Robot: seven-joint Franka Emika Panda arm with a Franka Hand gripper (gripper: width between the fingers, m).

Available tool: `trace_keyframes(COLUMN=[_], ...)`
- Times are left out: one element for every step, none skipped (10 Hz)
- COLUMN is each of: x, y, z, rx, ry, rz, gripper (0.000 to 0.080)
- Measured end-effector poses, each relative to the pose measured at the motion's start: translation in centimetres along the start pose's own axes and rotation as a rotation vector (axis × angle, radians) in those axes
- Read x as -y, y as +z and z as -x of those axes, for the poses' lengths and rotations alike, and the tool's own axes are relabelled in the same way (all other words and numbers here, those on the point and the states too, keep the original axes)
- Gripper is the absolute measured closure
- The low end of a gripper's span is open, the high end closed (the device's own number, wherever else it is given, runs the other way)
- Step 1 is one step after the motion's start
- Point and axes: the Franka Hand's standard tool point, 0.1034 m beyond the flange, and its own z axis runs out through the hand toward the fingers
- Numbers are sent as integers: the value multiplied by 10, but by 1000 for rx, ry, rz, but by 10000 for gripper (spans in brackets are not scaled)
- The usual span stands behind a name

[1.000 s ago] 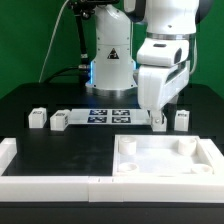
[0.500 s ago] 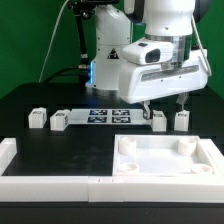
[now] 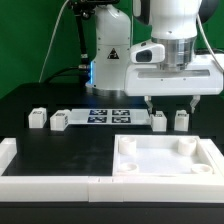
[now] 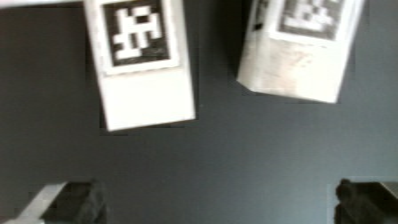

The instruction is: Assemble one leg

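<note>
While the hand (image 3: 170, 101) hangs spread over the worktop (image 3: 60, 140) in the exterior view, the leg (image 3: 158, 120) and a second leg (image 3: 181, 120) stand beneath. Wrist view: neither sits between the fingertips (image 4: 68, 200); I'd centre on one before lowering.

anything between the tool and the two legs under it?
No. The wrist view shows only bare black table between the open tool and both legs.

Leg (image 4: 146, 70) white, black-white square tag; table (image 3: 60, 150) black.
</note>
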Motion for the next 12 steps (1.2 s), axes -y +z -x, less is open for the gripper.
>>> trace_keyframes(x=[2,4,10,19,22,24,24,21,19,15,13,12], y=[0,1,7,12,15,17,17,17,18,18,16,16], z=[1,2,9,22,28,32,34,34,36,38,37,36], rx=[2,7,1,11,6,2,8,31,60,143,233,298], ry=[71,168,193,169,155,140,101,69,57,49,47,56], rz=[-5,-12,-16,-9,-9,-10,-8,-5,1,12,16,22], gripper=[150,150,150,150,150,150,150,150,150,150,150,150])
